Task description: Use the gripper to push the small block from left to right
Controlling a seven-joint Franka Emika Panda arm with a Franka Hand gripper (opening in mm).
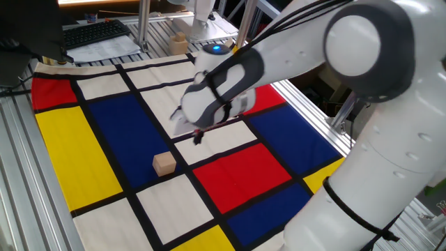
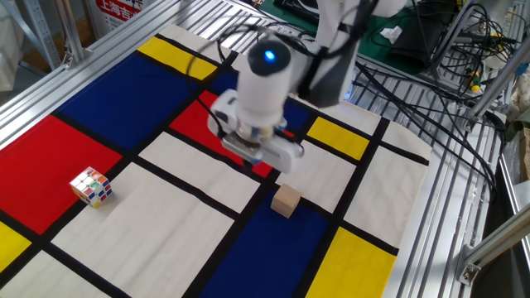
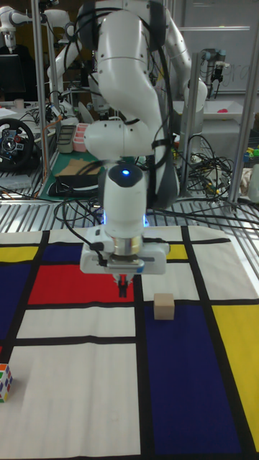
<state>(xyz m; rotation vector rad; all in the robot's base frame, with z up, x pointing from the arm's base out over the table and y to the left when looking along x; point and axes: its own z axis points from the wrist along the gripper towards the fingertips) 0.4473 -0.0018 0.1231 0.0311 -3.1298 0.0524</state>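
Note:
The small block point(image 1: 164, 164) point(image 2: 286, 201) point(image 3: 164, 307), a plain tan wooden cube, rests on the checked mat where a white panel meets a blue one. My gripper point(image 1: 198, 137) point(image 2: 252, 161) point(image 3: 123, 286) hangs a little above the mat and apart from the block. In the tall fixed view it is to the block's left, over the edge of a red panel. Its black fingers are shut together with nothing between them. The white arm hides part of the mat behind it.
A multicoloured puzzle cube point(image 2: 91, 186) point(image 3: 4, 382) lies on a white panel far from the block. Cables point(image 2: 431, 91) run along the metal table at the arm's base. A keyboard point(image 1: 97, 33) sits beyond the mat's far edge.

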